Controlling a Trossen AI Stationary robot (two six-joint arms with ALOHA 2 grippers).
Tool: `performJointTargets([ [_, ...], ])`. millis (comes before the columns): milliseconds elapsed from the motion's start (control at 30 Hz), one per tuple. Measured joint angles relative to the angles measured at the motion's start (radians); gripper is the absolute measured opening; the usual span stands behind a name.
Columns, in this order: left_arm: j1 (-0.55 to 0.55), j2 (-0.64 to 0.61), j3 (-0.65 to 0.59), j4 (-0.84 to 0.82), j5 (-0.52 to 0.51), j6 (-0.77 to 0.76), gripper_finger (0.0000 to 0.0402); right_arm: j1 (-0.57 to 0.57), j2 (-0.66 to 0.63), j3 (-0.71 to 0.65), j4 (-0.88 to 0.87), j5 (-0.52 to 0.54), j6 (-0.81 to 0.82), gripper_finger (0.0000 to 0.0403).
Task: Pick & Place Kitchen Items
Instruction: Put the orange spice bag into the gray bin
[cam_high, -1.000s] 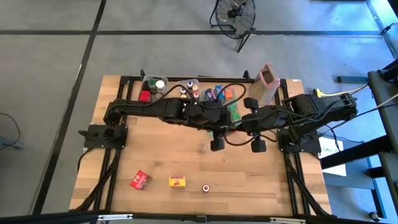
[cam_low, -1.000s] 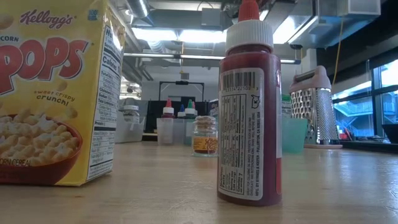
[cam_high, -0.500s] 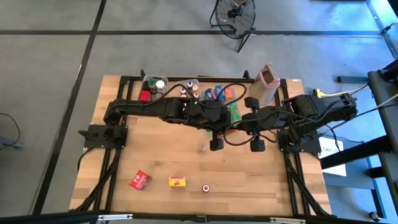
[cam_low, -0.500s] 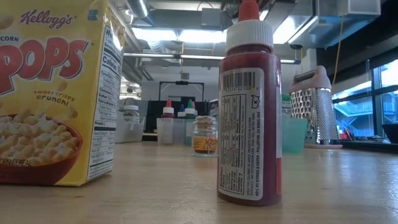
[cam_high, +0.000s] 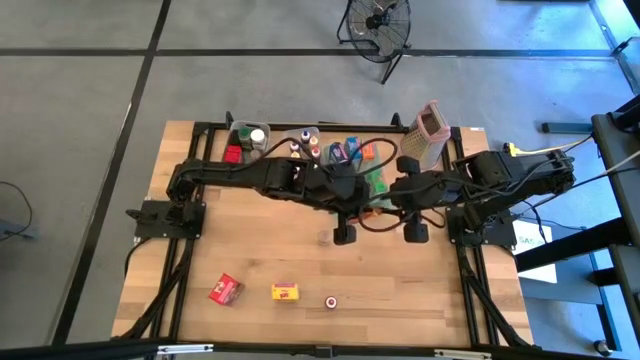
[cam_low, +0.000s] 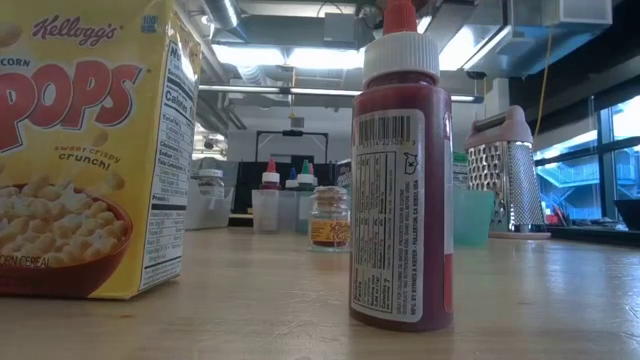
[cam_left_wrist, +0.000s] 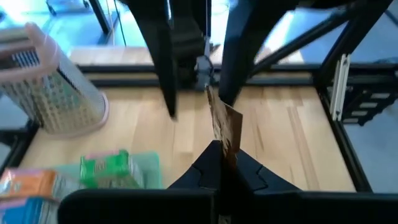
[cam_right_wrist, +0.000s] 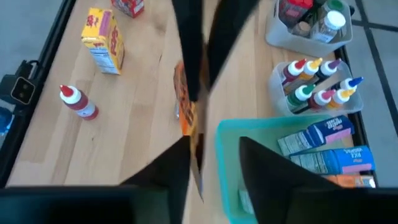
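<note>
A thin orange-brown packet (cam_left_wrist: 222, 121) hangs in the air over the table's middle, where both arms meet. My left gripper (cam_left_wrist: 222, 152) is shut on it and reaches in from the table's left (cam_high: 364, 203). My right gripper (cam_right_wrist: 214, 149) is open and comes from the right (cam_high: 386, 200). Its fingers stand on either side of the packet (cam_right_wrist: 186, 118). The other kitchen items rest on the wood: a red carton (cam_high: 226, 290), a yellow carton (cam_high: 286, 292), a red sauce bottle (cam_high: 330, 301) and a small jar (cam_high: 325, 237). My left gripper pinches the packet's near end (cam_left_wrist: 226, 142) between its two fingers. The fingers come from the table's left, slanting downward. The flat packet stands on edge, sticks out ahead of the fingertips and is clear of the table.
A green tray (cam_right_wrist: 281, 134) with cartons lies under the grippers toward the far side. Clear bins (cam_high: 250, 135) with jars and bottles (cam_right_wrist: 314, 90) line the far edge. A tall box grater (cam_high: 428, 135) stands at the far right. Bare wood lies between the grippers and the near items.
</note>
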Motion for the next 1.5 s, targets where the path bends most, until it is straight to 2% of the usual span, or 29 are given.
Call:
performJointTargets([
  [200,-0.023,-0.006,0.000,-0.114,-0.056,-0.056,0.0002,-0.001,0.000,0.000,-0.153,0.116,0.151,0.0190],
  [400,-0.051,-0.072,0.000,-0.258,-0.148,-0.109,0.0002,0.008,-0.001,0.000,-0.273,0.124,0.276,0.0199],
  [600,-0.108,-0.233,-0.001,-0.443,-0.444,-0.260,0.0002,0.044,-0.014,0.000,-0.282,0.126,0.298,0.0199],
  [767,-0.185,-0.366,-0.087,-0.468,-0.765,-0.398,0.0001,0.072,-0.024,0.000,-0.277,0.126,0.298,0.0199],
  [900,-0.231,-0.467,-0.279,-0.499,-0.985,-0.595,0.0001,0.094,-0.031,0.000,-0.274,0.128,0.298,0.0199],
  [967,-0.252,-0.527,-0.409,-0.501,-1.056,-0.718,0.0001,0.108,-0.032,0.000,-0.272,0.148,0.298,0.0199],
  [1167,-0.310,-0.709,-0.812,-0.495,-1.243,-1.092,0.0001,0.142,-0.036,0.000,-0.222,0.294,0.263,0.0199],
  [1333,-0.326,-0.859,-1.086,-0.496,-1.324,-1.325,0.0001,0.136,-0.037,0.000,-0.124,0.343,0.150,0.0199],
  [1500,-0.327,-1.001,-1.310,-0.493,-1.376,-1.407,0.0001,0.094,-0.037,0.000,-0.051,0.351,0.079,0.0199],
])
